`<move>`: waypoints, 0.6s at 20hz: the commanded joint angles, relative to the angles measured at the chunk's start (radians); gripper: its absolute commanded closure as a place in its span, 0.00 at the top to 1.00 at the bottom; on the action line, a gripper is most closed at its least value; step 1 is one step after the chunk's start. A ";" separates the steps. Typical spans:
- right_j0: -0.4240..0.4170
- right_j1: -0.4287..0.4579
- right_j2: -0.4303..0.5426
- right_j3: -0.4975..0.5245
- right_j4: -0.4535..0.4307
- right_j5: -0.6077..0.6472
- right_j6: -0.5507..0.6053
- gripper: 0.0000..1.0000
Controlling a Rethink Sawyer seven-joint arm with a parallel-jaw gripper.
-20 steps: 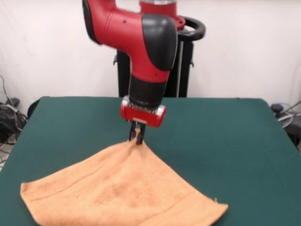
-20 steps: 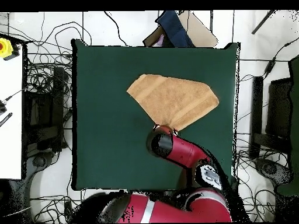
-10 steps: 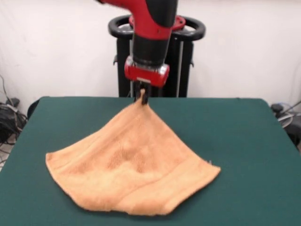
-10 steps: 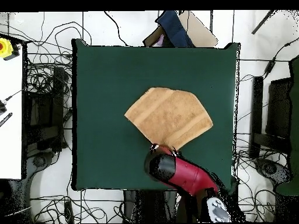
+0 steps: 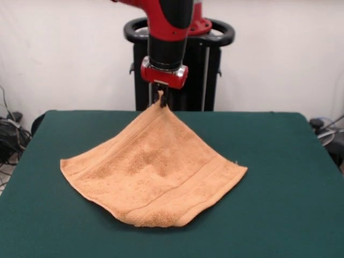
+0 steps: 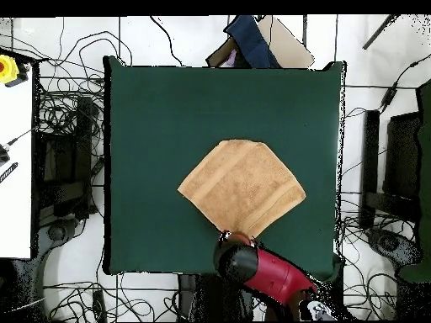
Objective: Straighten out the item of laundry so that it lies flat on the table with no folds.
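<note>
At the tabletop's (image 5: 279,161) robot-side edge, the claw (image 5: 161,97) pinches one raised corner of the towel (image 5: 156,172), presumably so the cloth drapes taut into an open diamond, its other corners resting mid-tabletop.

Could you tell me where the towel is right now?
In the front view the towel lies mid-table, its far corner lifted in the gripper.

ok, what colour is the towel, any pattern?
Light orange-tan towel, plain apart from woven band stripes near its edges; front view shows it best.
</note>
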 commanded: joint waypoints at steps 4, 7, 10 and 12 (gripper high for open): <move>-0.044 0.093 0.154 0.070 -0.020 -0.052 0.167 0.00; -0.020 0.031 0.140 0.111 -0.007 -0.017 0.180 0.00; 0.011 -0.005 0.114 0.150 0.001 -0.017 0.200 0.00; 0.023 -0.022 0.100 0.177 0.005 -0.024 0.211 0.00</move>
